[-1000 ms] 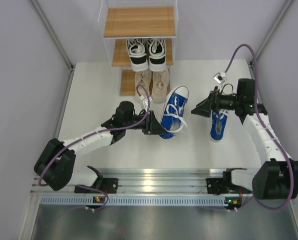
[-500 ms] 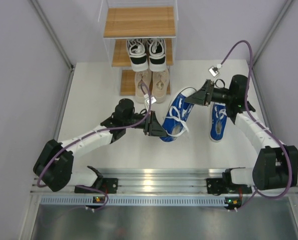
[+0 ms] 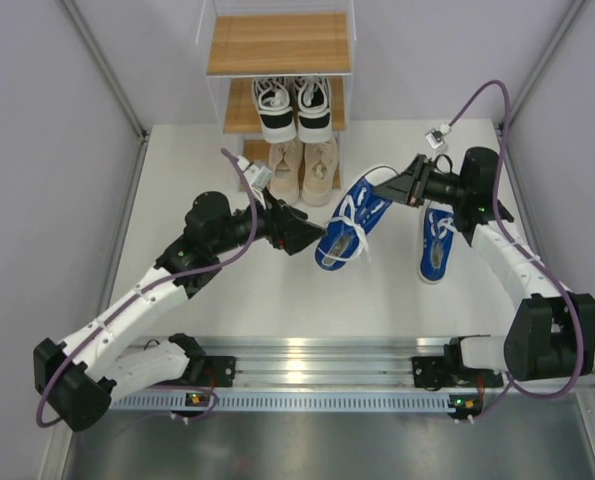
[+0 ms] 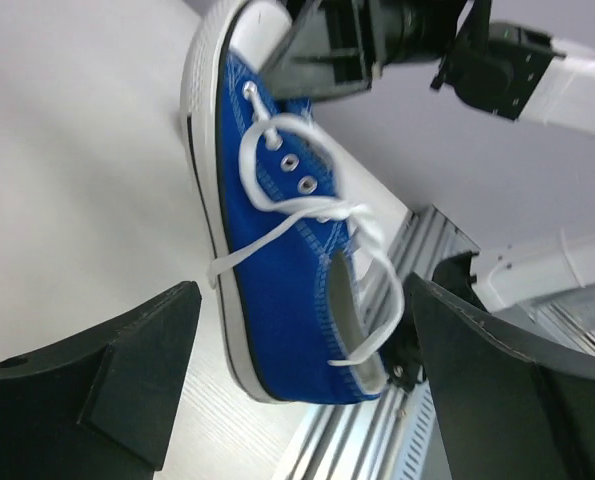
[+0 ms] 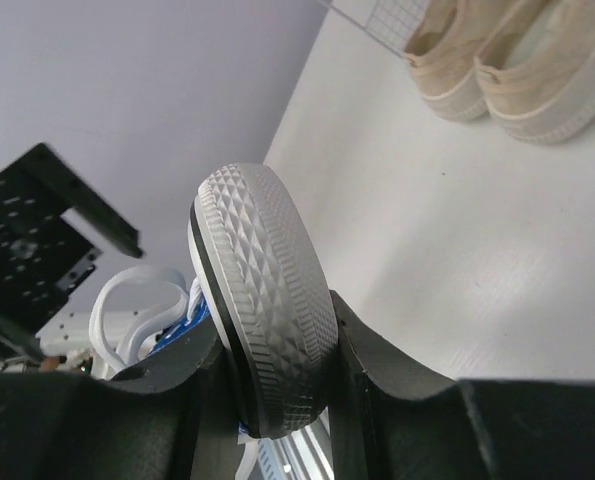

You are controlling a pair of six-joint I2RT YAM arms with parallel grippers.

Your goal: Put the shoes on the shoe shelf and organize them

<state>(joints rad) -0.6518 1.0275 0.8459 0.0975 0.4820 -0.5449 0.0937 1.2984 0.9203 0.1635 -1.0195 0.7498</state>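
1. The worktop [image 3: 197, 290] carries everything. The shoe shelf [image 3: 277, 45] stands at its far edge, as far from my bases as I can reach.
2. The shelf's top board is bare. I judge that it is meant for the blue pair, since the two lower tiers are taken.
3. My left arm [image 3: 157, 290] reaches in from the left. Its jaws are wide open and empty, just short of the heel of the blue sneaker [image 3: 349, 228], ready to grip it again.
4. My right arm [image 3: 517, 260] bends inward. Its jaws are clamped on that sneaker's toe, with the grey diamond-tread sole [image 5: 267, 310] squeezed between the fingers. Gripping the toe leaves the heel free for my left jaws to take.
5. The held sneaker is tilted between my two arms, laces trailing. Its heel is clear of the worktop.
6. The black-and-white pair [image 3: 292, 105] sits side by side on the middle tier, with the beige pair [image 3: 304, 168] below it.
7. The second blue sneaker [image 3: 435, 245] lies flat beside my right arm, not yet shelved.
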